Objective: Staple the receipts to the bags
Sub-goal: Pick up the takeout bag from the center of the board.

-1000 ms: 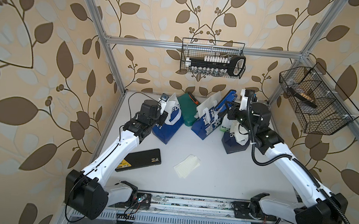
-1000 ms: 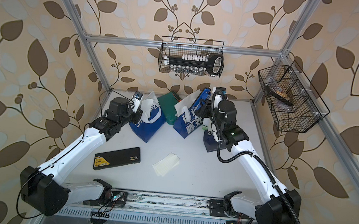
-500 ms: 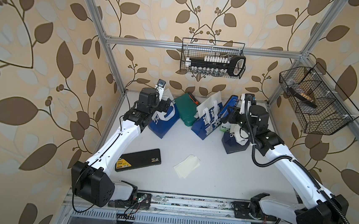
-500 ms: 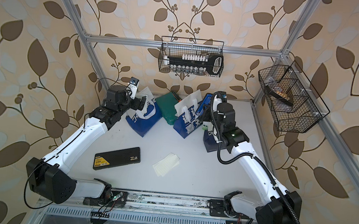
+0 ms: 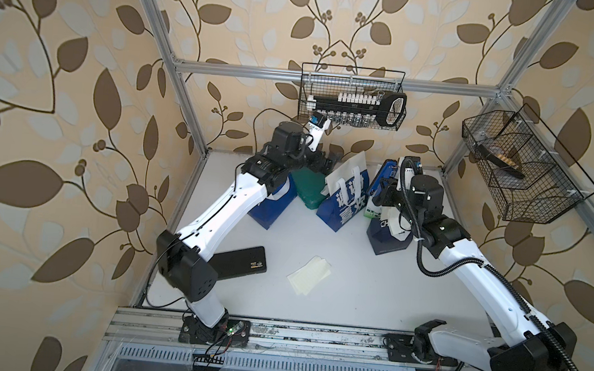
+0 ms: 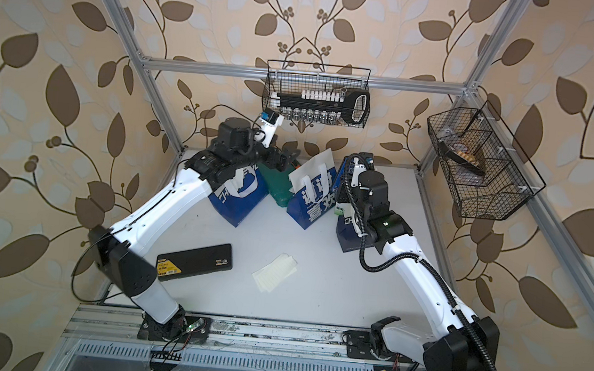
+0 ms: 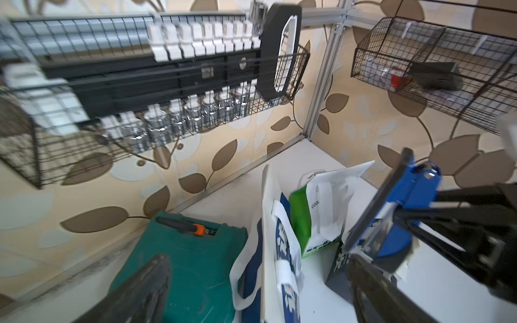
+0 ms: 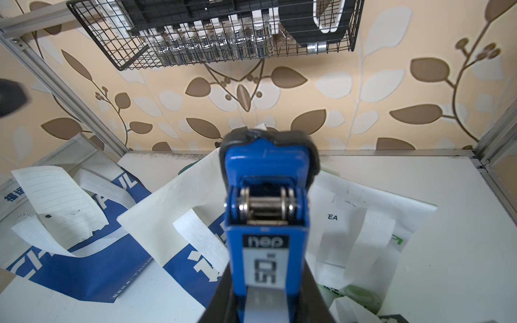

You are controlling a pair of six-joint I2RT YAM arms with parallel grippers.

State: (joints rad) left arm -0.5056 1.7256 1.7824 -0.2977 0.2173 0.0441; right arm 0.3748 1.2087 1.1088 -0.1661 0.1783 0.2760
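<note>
White tabletop [image 5: 370, 297], leaf-print walls; we see the bags [image 5: 341, 204], creased navy-and-white paper plus one green-and-white, leaning together at the back, while the receipts [image 5: 308, 276], flimsy pale slips, lie stacked mid-table, well apart from them. We note the right gripper [image 8: 267, 304] clamped on the blue hard-plastic stapler [image 8: 267, 223], poised over the bags, we'd guess ready to bite; left gripper [image 5: 327, 158] gapes wide, empty, above the dark green case [image 7: 195, 251].

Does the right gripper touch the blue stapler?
Touching. In the right wrist view the stapler sits clamped between the two dark fingers of the right gripper, with no gap on either side.
</note>
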